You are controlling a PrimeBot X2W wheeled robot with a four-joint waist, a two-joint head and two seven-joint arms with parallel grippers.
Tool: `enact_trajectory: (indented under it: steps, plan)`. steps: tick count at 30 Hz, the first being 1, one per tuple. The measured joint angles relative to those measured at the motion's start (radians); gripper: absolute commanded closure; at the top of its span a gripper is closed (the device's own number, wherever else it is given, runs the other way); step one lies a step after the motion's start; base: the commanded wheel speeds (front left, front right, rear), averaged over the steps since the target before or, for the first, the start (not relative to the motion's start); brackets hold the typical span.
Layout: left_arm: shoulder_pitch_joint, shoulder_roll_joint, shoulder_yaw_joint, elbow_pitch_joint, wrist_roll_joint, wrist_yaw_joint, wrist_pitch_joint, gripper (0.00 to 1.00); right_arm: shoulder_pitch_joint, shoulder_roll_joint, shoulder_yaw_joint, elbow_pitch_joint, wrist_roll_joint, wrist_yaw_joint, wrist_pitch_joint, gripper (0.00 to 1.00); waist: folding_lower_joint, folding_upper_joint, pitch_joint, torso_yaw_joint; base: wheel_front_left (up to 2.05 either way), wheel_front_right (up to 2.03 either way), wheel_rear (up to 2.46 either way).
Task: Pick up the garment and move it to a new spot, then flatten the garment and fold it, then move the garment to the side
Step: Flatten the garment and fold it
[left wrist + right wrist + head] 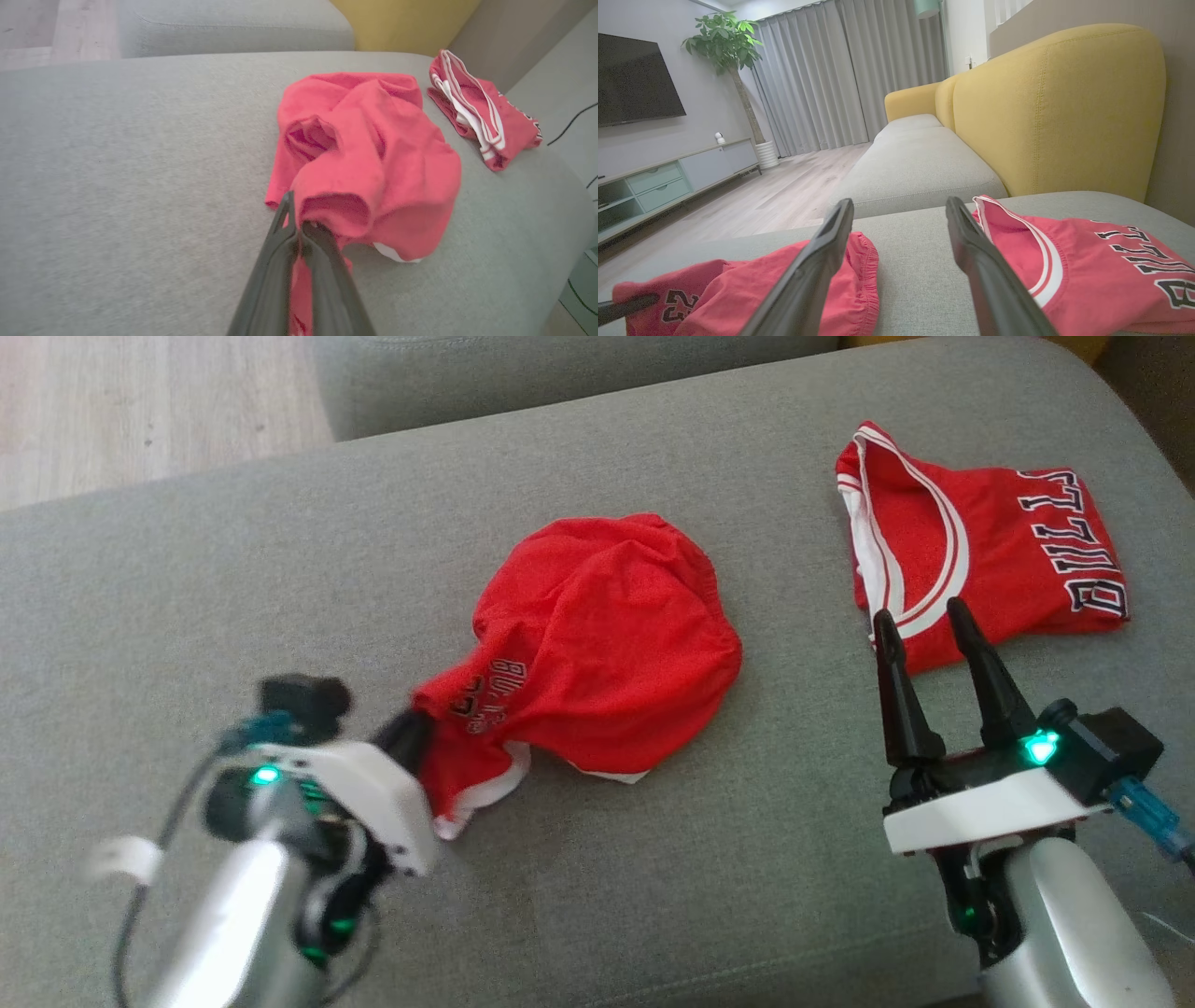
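Probably garment (607, 635) hem around hidden jaws

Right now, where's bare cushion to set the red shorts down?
Widest free patch: the grey cushion left of the crumpled shorts. There is also a bare strip between the shorts and the folded jersey, and the near edge between left gripper and right gripper. Crowded: far right, around the jersey.

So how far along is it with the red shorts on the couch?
Looks done: a folded jersey lies to the right on the couch. In hand: the left pincer is shut on the edge of the crumpled shorts; the right pincer is open, holding nothing. Left: moving the shorts, flattening, folding, setting aside.
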Motion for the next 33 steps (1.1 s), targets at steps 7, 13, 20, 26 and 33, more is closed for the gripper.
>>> enact_trajectory:
  steps: [7, 13, 20, 26, 33]
  plan:
    - [-0.037, 0.109, 0.108, 0.021, -0.119, -0.035, 0.108, 1.00, -0.007, 0.000, 0.000, 0.001, 0.000, 0.000, 0.000, 0.00, 0.0000, 0.0000, 0.009, 0.015, 0.00, 0.00, 0.00]
    - [-0.190, 0.149, 0.194, 0.221, -0.216, -0.053, 0.173, 1.00, -0.023, 0.001, 0.022, 0.002, 0.000, 0.000, 0.002, 0.00, 0.0000, 0.0000, 0.029, 0.004, 0.00, 0.00, 0.00]
    - [-0.298, 0.186, 0.196, 0.513, -0.202, -0.072, 0.071, 0.00, -0.051, -0.001, 0.028, 0.015, 0.010, 0.000, 0.002, 0.00, 0.0000, 0.0000, 0.037, -0.024, 0.00, 0.00, 0.00]
    - [-0.331, 0.196, 0.112, 0.535, -0.159, -0.089, -0.052, 0.00, -0.049, -0.005, 0.028, 0.026, 0.010, 0.000, 0.011, 0.00, 0.0000, 0.0000, 0.010, -0.010, 0.00, 0.00, 0.00]
    - [-0.251, 0.227, 0.065, 0.387, -0.089, -0.069, -0.293, 0.00, -0.030, -0.012, 0.026, 0.025, 0.010, 0.000, 0.027, 0.00, 0.0000, 0.0000, -0.049, 0.024, 0.00, 0.00, 0.00]
